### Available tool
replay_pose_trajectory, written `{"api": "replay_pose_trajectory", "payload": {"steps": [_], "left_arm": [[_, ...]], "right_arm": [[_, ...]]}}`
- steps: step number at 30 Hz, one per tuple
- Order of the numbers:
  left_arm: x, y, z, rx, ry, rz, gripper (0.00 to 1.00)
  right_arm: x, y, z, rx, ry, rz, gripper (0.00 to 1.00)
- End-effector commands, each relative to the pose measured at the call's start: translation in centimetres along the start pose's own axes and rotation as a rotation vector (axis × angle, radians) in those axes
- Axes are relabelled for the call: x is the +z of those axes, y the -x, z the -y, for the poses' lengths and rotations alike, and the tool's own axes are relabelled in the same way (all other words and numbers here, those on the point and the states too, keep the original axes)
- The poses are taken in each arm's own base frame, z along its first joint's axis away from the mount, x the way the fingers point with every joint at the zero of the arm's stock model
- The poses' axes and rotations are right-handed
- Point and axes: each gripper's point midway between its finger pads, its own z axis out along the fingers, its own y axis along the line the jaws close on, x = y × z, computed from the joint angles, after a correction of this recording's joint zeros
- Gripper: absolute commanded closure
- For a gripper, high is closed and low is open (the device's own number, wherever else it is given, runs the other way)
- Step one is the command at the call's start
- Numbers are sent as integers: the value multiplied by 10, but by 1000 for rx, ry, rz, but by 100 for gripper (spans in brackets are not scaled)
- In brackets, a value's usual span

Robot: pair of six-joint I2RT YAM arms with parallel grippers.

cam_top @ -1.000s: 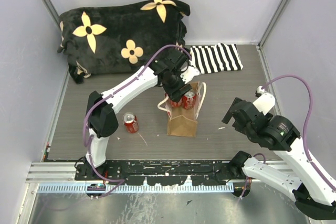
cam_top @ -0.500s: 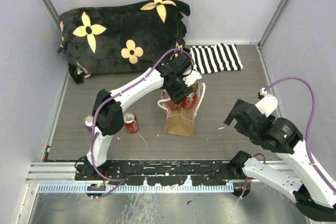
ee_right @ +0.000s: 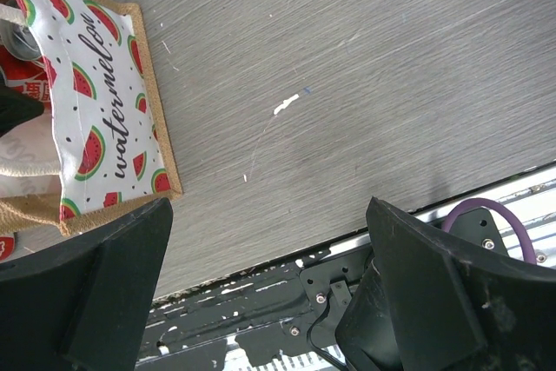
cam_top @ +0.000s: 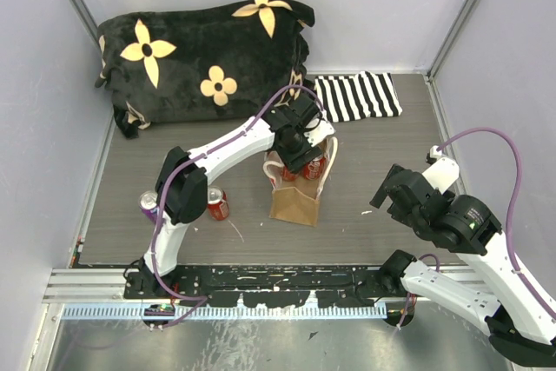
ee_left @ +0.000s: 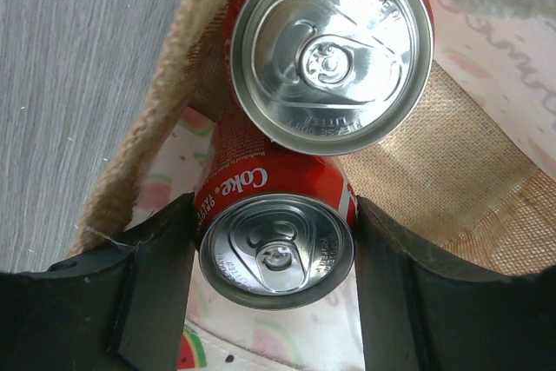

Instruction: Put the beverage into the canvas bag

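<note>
The canvas bag [cam_top: 294, 204] stands upright mid-table, tan-brown with cream loop handles; the right wrist view shows its white watermelon-print side [ee_right: 95, 84]. My left gripper [cam_top: 301, 150] reaches down into its mouth and is shut on a red Coke can [ee_left: 276, 254], one finger against each side. A second red can [ee_left: 334, 49] stands in the bag right behind it, inside the woven rim [ee_left: 148, 128]. Another red can [cam_top: 217, 204] and a purple can [cam_top: 149, 206] stand on the table left of the bag. My right gripper [cam_top: 387, 193] is open and empty, right of the bag.
A black cushion with yellow flowers [cam_top: 204, 58] lies at the back left. A black-and-white striped cloth [cam_top: 356, 97] lies at the back right. Grey walls close in both sides. The metal rail [cam_top: 261, 282] runs along the near edge.
My left gripper has gone a little deeper into the bag with the can, and the bag has shifted slightly left. The left arm's elbow moved, uncovering the purple can. The right arm barely moved.
</note>
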Motion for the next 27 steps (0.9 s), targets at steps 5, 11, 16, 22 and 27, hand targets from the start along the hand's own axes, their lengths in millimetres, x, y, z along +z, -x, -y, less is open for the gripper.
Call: {"api": "replay_pose_trajectory", "payload": {"steps": [5,11,16,22,27], "left_arm": [[25,-6,-3,-12,25,-6,98],[16,1,-8,-9,50,14,44],[0,15,-14,-8,80,60,14],[-25,29,-19,-12,110,115,2],[-45,39,-16,-11,118,153,2]], "right_arm": [[-6,8,-4,30,27,23,0],[-6,8,-5,27,26,20,0],[-5,8,-6,24,22,21,0],[-3,8,-8,21,22,20,0],[0,5,-11,21,26,15,0]]}}
